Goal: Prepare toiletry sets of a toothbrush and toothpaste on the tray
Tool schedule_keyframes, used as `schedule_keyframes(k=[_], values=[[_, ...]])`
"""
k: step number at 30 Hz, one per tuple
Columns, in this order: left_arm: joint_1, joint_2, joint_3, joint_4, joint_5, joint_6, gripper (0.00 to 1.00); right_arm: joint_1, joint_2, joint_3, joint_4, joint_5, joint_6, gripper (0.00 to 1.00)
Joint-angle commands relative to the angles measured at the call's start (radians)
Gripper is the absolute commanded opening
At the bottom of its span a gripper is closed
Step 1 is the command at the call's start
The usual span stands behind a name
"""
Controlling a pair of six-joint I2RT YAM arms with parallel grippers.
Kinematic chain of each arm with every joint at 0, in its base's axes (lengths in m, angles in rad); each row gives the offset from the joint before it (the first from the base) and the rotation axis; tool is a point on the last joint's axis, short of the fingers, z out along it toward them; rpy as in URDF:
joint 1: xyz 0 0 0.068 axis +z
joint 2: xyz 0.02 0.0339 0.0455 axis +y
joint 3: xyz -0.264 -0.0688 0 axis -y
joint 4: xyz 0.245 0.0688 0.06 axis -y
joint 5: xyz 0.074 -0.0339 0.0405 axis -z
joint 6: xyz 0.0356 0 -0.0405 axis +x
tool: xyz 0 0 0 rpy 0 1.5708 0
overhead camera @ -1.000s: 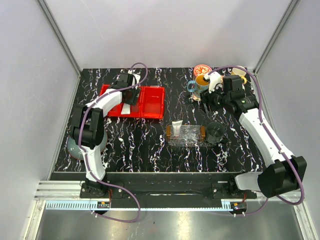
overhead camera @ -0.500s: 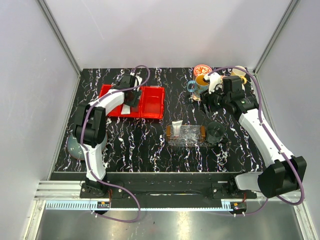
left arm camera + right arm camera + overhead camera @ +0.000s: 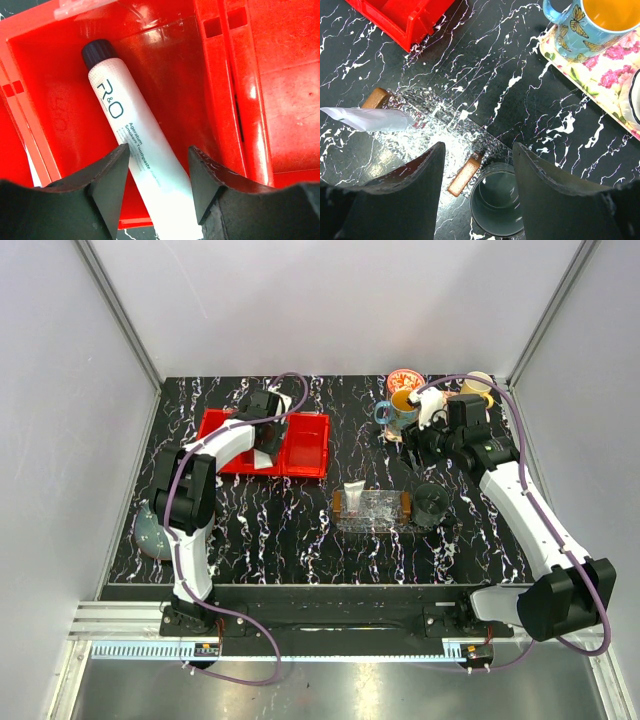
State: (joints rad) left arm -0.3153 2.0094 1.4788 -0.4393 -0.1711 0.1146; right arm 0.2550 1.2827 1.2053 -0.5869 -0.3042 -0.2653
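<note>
A white toothpaste tube [image 3: 131, 145] with a black cap lies slantwise in a red bin [image 3: 50, 100]. My left gripper [image 3: 157, 182] is open and hangs low over it, one finger on each side of the tube's flat end; in the top view it [image 3: 265, 443] is over the bins. A second white toothpaste tube [image 3: 367, 119] rests on the left end of the clear tray [image 3: 437, 137], which has orange-brown ends [image 3: 464, 175]; the tray [image 3: 373, 508] lies mid-table. My right gripper [image 3: 477, 147] is open and empty, high above the tray's right end. No toothbrush is in view.
A dark grey cup [image 3: 497, 202] stands against the tray's right end. A floral tray [image 3: 592, 72] with a blue butterfly mug [image 3: 582, 25] is at the back right. Three red bins [image 3: 305, 445] sit side by side at the back left.
My left gripper has shifted to the right over the red bins and now straddles the tube. The right arm has barely moved.
</note>
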Motion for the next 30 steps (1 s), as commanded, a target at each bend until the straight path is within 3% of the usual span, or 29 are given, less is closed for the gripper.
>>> schedule_keyframes(k=[1,10,17,30], values=[[-0.007,0.026,0.008,-0.009,-0.021,0.003,0.55,-0.007,-0.033,-0.004,0.039,0.010,-0.011,0.62],[-0.007,-0.037,-0.063,0.048,-0.070,0.013,0.65,-0.007,-0.022,-0.007,0.044,-0.001,-0.011,0.62],[-0.007,-0.029,-0.069,0.051,-0.058,0.019,0.66,-0.007,-0.019,-0.007,0.045,-0.004,-0.006,0.62],[-0.008,-0.009,-0.063,0.034,-0.016,0.010,0.51,-0.007,-0.019,-0.010,0.045,-0.003,-0.006,0.62]])
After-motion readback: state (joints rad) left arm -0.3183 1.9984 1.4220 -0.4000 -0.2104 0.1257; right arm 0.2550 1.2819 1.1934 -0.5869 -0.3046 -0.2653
